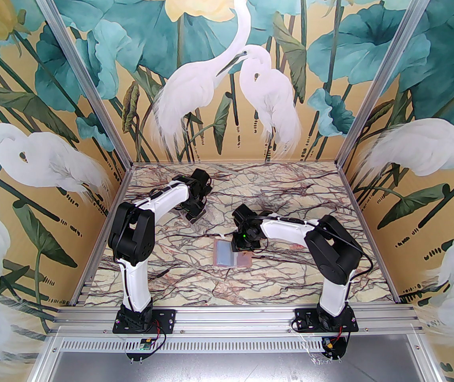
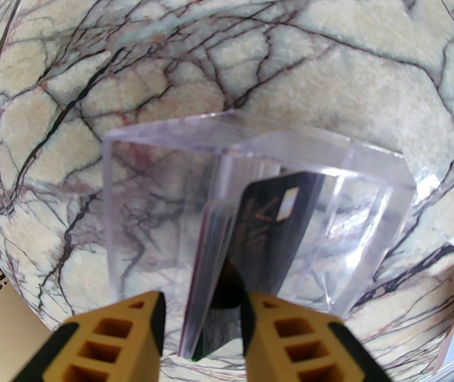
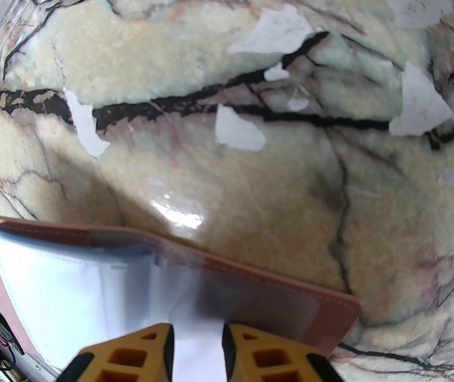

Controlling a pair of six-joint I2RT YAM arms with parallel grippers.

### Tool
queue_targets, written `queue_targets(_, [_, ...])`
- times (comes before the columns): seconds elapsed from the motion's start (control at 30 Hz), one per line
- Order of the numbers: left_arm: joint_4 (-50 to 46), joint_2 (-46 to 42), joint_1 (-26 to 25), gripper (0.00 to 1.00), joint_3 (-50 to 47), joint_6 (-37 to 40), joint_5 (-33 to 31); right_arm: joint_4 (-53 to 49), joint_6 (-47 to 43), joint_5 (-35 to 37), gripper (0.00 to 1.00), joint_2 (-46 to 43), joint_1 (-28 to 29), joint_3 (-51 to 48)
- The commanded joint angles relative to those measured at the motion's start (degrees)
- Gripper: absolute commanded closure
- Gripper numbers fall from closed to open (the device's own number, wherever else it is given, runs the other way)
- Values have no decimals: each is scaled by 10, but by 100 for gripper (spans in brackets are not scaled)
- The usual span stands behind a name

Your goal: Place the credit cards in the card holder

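We see the credit cards (image 2: 259, 245) upright, black one frontmost; the card holder (image 1: 227, 254) lies open at their 5 o'clock.

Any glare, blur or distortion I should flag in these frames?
Top view: sharp and evenly lit. Left wrist: strong fisheye bending; glare on the right wall of the box; lettering on the cards not legible. Right wrist: bright glare patch on the table; card holder soft, out of focus near the lens.
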Motion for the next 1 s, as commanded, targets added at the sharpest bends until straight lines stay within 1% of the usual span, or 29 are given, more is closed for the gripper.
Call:
queue_targets(0.0, [4, -8, -3, 61, -1, 6, -18, 18, -9, -5, 69, 38, 3, -7])
queue_targets(0.97, [-1, -23, -2, 63, 5, 5, -29, 18, -10, -6, 69, 40, 3, -8])
